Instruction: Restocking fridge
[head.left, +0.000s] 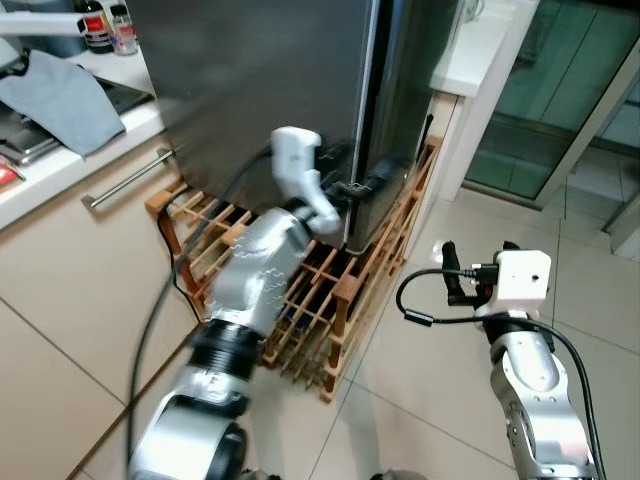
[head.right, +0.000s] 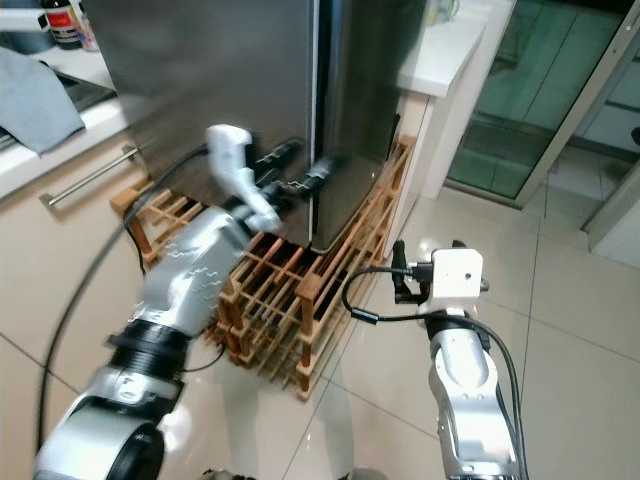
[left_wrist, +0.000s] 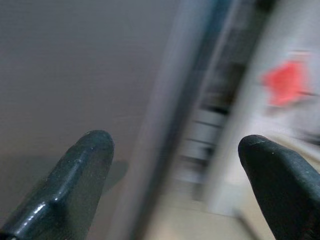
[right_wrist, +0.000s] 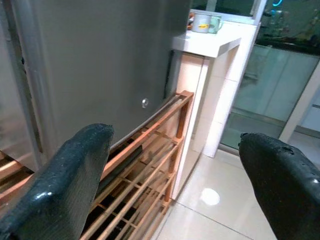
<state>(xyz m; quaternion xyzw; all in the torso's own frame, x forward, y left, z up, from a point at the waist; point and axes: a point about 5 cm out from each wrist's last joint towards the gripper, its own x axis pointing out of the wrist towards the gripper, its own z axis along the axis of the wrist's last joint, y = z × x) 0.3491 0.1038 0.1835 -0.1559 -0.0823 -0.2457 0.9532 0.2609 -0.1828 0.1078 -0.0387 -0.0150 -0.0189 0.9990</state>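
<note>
The steel fridge (head.left: 260, 70) stands ahead with a vertical door seam (head.left: 368, 100) running down its front. My left gripper (head.left: 362, 172) is stretched out to that seam low on the fridge, open. In the left wrist view the fingers (left_wrist: 85, 165) are spread wide, with the blurred door edge (left_wrist: 170, 100) between them and nothing gripped. My right gripper (head.left: 447, 268) hovers over the floor tiles right of the fridge, open and holding nothing. The right wrist view has its fingertips (right_wrist: 90, 150) apart, facing the fridge side (right_wrist: 100, 60).
A wooden wine rack (head.left: 345, 285) wraps the fridge's foot under my left arm. A counter with a grey cloth (head.left: 65, 100) and bottles (head.left: 100, 25) lies to the left. A white ledge (head.left: 480, 45) with a mug (right_wrist: 202, 22) and glass doors (head.left: 560, 90) are right.
</note>
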